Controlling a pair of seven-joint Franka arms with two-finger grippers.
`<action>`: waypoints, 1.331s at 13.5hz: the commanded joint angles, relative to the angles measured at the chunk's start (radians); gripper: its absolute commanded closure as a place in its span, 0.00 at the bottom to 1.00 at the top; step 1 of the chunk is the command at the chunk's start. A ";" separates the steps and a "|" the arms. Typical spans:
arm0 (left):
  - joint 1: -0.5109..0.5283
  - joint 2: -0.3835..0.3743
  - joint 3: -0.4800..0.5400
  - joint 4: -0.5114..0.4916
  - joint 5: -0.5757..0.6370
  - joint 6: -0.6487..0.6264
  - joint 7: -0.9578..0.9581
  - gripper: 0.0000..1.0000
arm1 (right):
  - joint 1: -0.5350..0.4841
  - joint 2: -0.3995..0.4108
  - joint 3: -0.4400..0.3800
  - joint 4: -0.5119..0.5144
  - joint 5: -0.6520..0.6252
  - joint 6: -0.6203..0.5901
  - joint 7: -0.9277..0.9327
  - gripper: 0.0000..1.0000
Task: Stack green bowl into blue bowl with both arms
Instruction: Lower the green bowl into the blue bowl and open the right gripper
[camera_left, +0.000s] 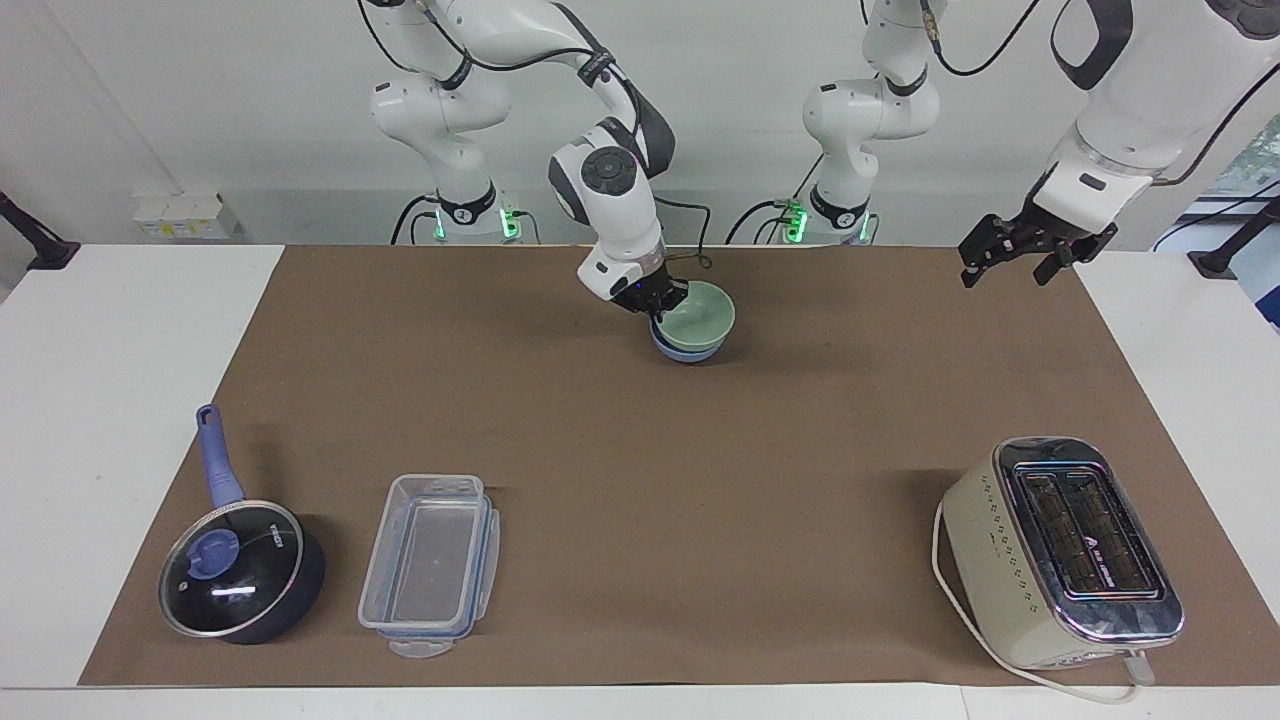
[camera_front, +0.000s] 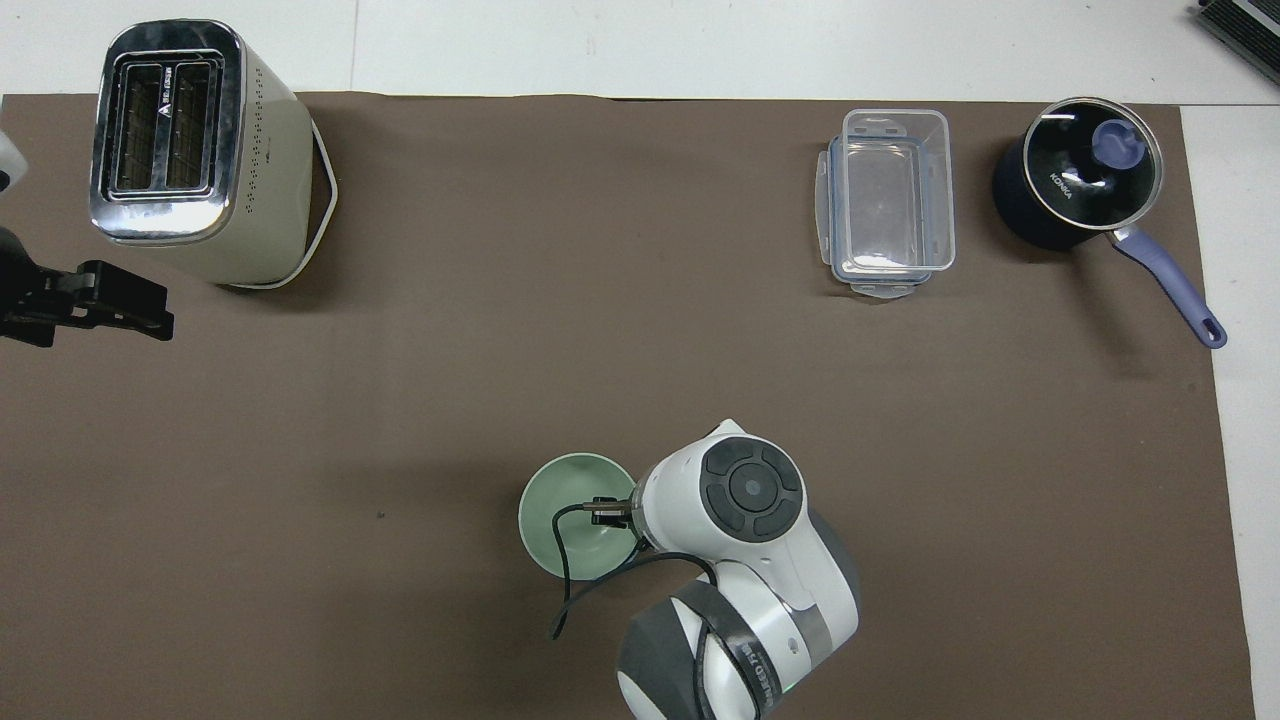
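Bowls first, as the facing view shows them: the green bowl (camera_left: 697, 315) sits nested in the blue bowl (camera_left: 686, 350), of which only a low band of wall shows beneath the green rim, and the pair rests on the brown mat (camera_left: 640, 450) near the robots' edge of the table, about midway between the two arms' ends. The right gripper (camera_left: 657, 301) is down at the green bowl's rim on the side toward the right arm's end, its fingers pinched tight on that rim. The left gripper (camera_left: 1010, 256) hangs in the air over the mat's corner at the left arm's end, its fingers spread wide and holding nothing; that arm waits. Farther from the robots stand a cream toaster (camera_left: 1060, 555) at the left arm's end, and a clear plastic container (camera_left: 432, 565) and a dark blue lidded saucepan (camera_left: 240, 570) at the right arm's end, the two just beside each other. From overhead, the green bowl (camera_front: 560, 520) covers the blue one entirely, and the right arm's wrist hides most of the right gripper, so only its fingertips and a black cable crossing the bowl show there. The left gripper (camera_front: 120, 305) pokes in at the mat's edge, nearer to the robots than the toaster (camera_front: 200, 150), fingers apart. The container (camera_front: 888, 200) and saucepan (camera_front: 1080, 175) lie along the mat's edge farthest from the robots.
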 joint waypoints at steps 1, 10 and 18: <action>0.010 0.002 -0.005 0.019 0.002 -0.025 0.007 0.00 | 0.003 -0.003 -0.003 -0.009 0.013 0.025 0.017 0.98; 0.008 0.002 -0.005 0.019 0.002 -0.025 0.007 0.00 | 0.003 -0.009 -0.003 -0.015 0.008 0.008 0.014 0.61; 0.008 0.002 -0.005 0.019 0.002 -0.025 0.007 0.00 | -0.166 -0.180 -0.016 0.034 -0.010 -0.139 -0.023 0.04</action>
